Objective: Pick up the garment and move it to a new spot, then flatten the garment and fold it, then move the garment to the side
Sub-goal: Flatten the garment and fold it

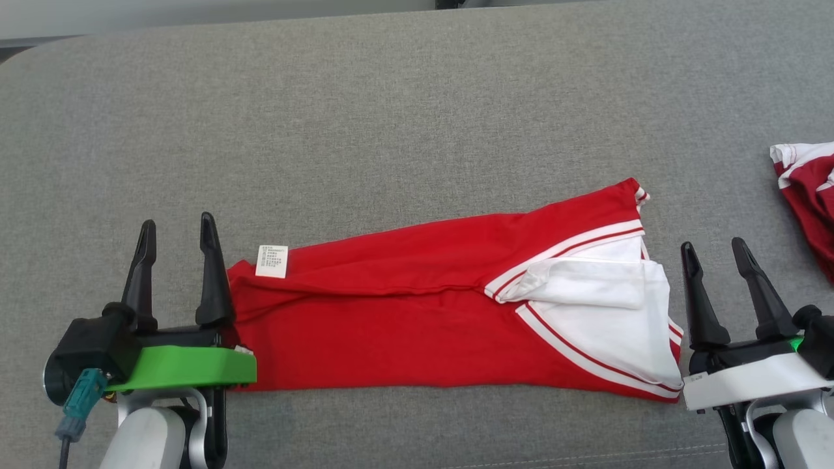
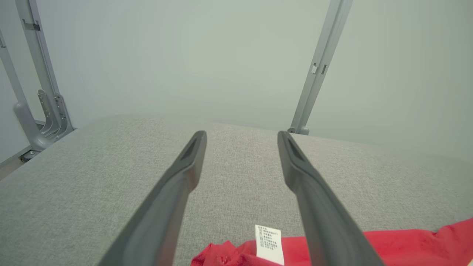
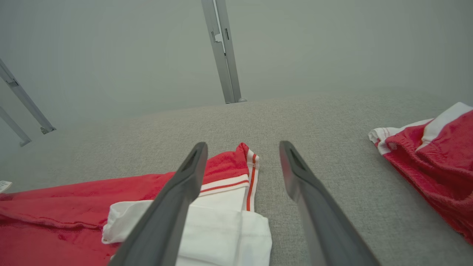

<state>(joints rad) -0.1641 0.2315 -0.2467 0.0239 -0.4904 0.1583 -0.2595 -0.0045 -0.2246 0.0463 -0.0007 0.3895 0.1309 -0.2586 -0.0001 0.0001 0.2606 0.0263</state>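
Two grippers stand wide open and empty: the left gripper [image 1: 178, 221] at the lower left, the right gripper [image 1: 713, 245] at the lower right. Between them the red garment [image 1: 417, 312] lies folded in a long band on the grey surface [image 1: 391, 130]; a red-and-white cloth [image 1: 811, 189] sits at the right edge.

The garment [image 1: 423, 312] lies on the padded surface [image 1: 391, 130], near its front edge, running left to right. The left gripper [image 1: 178, 221] stands just beside the garment's left end and the right gripper [image 1: 713, 245] just beside its right end. The care label [image 1: 272, 260] lies on the left end, at the far edge. A second garment [image 1: 811, 189] lies apart, further right and behind the right gripper.
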